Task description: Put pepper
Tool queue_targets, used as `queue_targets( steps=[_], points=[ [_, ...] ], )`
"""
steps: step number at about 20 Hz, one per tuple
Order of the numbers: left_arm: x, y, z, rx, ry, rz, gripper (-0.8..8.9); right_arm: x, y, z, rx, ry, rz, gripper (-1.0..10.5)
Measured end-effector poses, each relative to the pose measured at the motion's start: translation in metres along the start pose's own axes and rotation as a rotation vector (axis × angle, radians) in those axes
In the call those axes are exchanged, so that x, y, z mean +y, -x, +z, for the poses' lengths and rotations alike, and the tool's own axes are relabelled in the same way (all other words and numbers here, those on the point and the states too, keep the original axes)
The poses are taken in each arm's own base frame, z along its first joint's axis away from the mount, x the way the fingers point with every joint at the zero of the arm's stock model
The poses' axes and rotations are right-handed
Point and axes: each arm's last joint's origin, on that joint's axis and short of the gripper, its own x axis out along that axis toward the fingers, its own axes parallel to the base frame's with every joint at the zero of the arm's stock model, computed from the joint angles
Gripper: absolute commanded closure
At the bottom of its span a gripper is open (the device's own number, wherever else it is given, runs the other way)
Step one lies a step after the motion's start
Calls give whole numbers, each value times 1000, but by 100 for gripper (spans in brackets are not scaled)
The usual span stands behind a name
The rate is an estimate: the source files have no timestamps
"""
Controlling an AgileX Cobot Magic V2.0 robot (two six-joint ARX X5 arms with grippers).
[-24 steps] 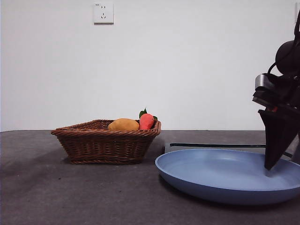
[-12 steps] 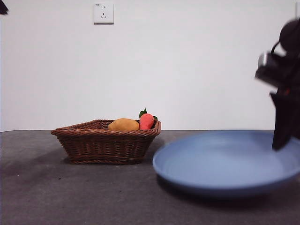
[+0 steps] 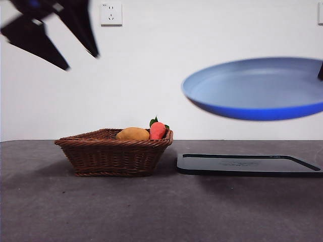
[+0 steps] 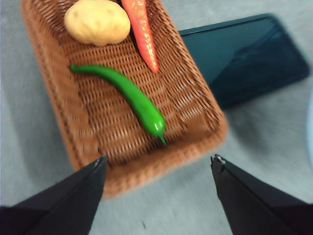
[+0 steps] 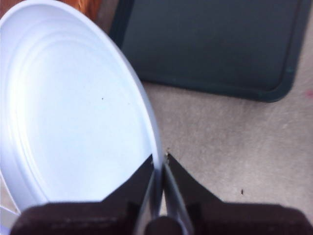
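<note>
Hiding behind the basket wall, seemingly: pepper.

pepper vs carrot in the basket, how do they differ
The pepper is glossy green and curved, while the carrot is orange-red and straight. The pepper lies near the middle of the basket; the carrot lies along one side, beside the potato. Both are long, tapered, and lie flat, untouched; the left gripper hovers open above them.

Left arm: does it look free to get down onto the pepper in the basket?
Probably yes. The left gripper hangs open above the basket, and the pepper lies uncovered on its floor, apart from the potato and carrot.
</note>
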Motion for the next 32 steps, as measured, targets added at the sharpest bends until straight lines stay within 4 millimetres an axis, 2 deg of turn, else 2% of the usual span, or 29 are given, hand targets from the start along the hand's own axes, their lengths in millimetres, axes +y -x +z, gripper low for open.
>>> queue_targets(
  steps=[3,7,10,14,21,25,29,32],
  points=[
    [-7,-41,20,63,-6,44,437,4,16,-6,-48,2,-6,941],
    [-9,-90,34,129,12,97,437,9,34,-13,-117,16,-17,941],
    [-7,-121,35,178,35,118,437,13,42,-16,-152,27,-16,941],
    [-3,-153,29,210,66,130,437,13,43,-16,-155,29,-16,941],
    [0,-184,16,255,82,174,437,13,43,-16,-154,28,-16,941],
    [-3,-190,14,254,72,181,440,13,43,-17,-153,28,-16,941],
    [-6,-192,12,260,64,191,572,13,43,-17,-153,28,-16,941],
    [-6,-191,11,270,62,194,623,13,43,-17,-153,28,-16,941]
  ],
)
